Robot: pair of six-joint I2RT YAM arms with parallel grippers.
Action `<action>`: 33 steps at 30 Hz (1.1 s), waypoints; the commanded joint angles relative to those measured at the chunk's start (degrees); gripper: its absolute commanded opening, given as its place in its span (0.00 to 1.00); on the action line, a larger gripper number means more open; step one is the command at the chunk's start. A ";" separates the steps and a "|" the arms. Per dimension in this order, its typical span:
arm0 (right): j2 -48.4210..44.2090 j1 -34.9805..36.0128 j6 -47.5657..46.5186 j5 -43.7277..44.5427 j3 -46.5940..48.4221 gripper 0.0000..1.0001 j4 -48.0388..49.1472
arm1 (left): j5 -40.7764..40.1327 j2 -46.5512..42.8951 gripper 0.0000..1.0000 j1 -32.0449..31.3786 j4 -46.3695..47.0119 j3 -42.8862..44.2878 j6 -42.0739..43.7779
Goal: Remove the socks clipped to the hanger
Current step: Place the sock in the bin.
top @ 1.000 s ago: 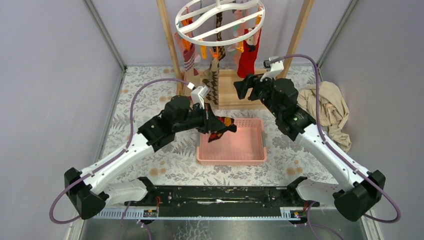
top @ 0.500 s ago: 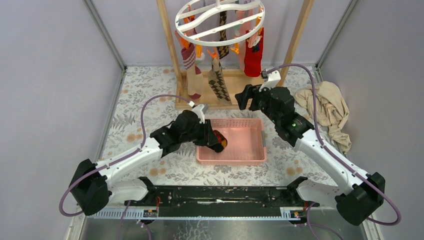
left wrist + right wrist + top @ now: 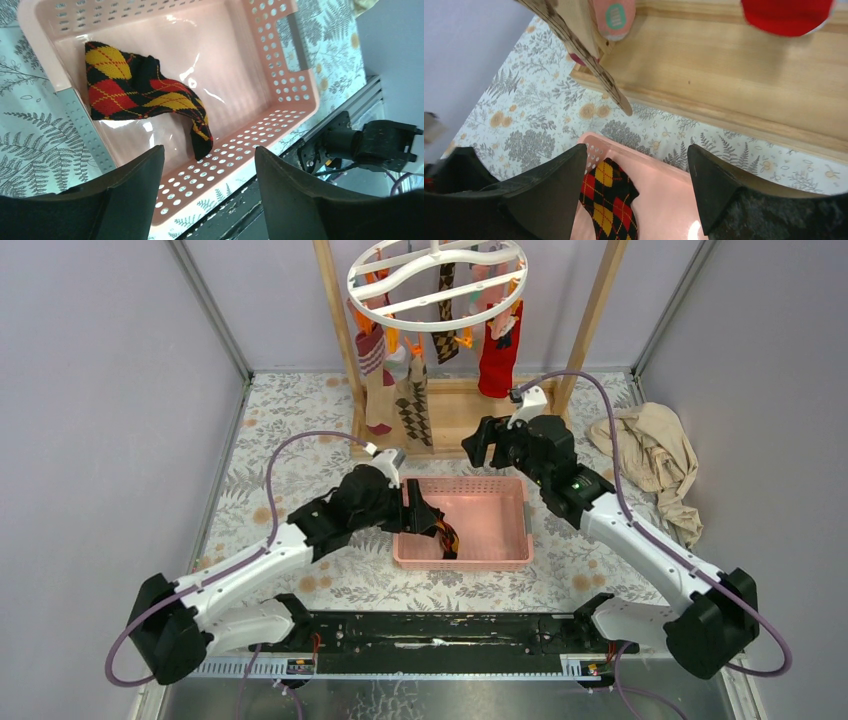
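Note:
The white round hanger (image 3: 437,285) hangs at the back with several socks clipped on it: a red one (image 3: 497,355), a striped one (image 3: 375,390) and a brown checked one (image 3: 412,410). A black, red and yellow argyle sock (image 3: 135,95) lies loose in the pink basket (image 3: 280,65). My left gripper (image 3: 210,165) stands open over the basket's near left part, with nothing between its fingers. My right gripper (image 3: 638,165) is open and empty above the basket's far edge, below the red sock (image 3: 786,15) and the brown checked sock (image 3: 589,65).
The hanger's wooden frame has a flat base (image 3: 734,75) just behind the basket and two upright posts. A crumpled beige cloth (image 3: 655,455) lies at the right. Grey walls close in the left and right sides.
My left gripper came down over the basket, opened and let go of the argyle sock, which now lies in the basket. My right arm drew back a little from the hanger.

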 commanded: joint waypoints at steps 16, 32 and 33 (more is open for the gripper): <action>5.75 0.38 2.21 -1.67 4.97 0.81 1.23 | -8.59 -10.57 0.99 0.34 -6.81 5.27 4.05; 6.57 0.44 2.51 -0.99 4.37 0.82 3.52 | -15.85 -13.24 0.98 0.44 -12.42 6.90 3.85; 7.33 0.45 2.48 -1.18 4.81 0.82 3.52 | -16.29 -13.89 0.98 0.45 -12.21 6.51 3.63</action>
